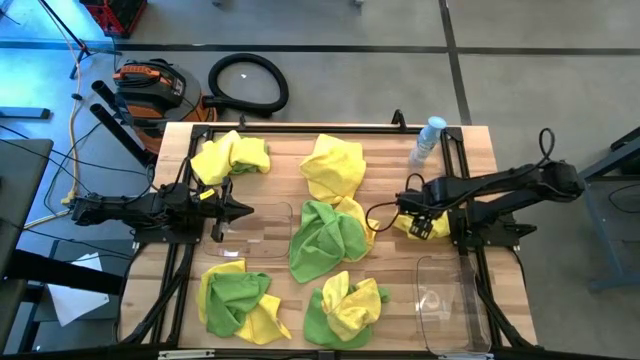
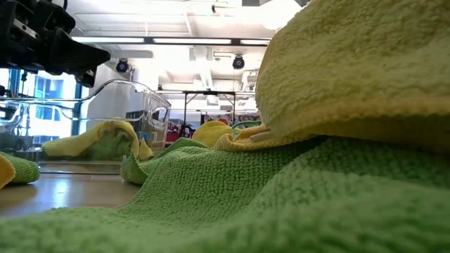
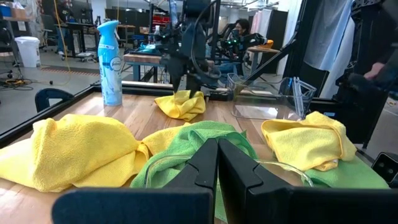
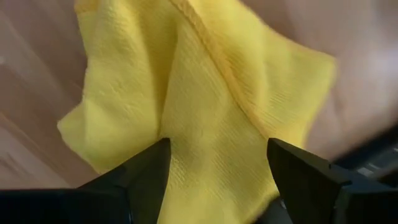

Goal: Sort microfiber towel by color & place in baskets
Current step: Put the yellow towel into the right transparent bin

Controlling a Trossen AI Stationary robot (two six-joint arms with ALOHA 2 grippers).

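Right arm: I have it reaching in low from the counter's right side, fingers spread over a crumpled yellow towel.
Left arm: level, fingers pressed together, empty, beside a clear bin.
Towels: soft, nubby heaps across the wood.

Yellow and green microfiber towels lie crumpled in mixed heaps across the worktop's centre, far side and near side. One yellow towel lies right of centre. Two clear baskets: one at left, one at near right, both without cloths.
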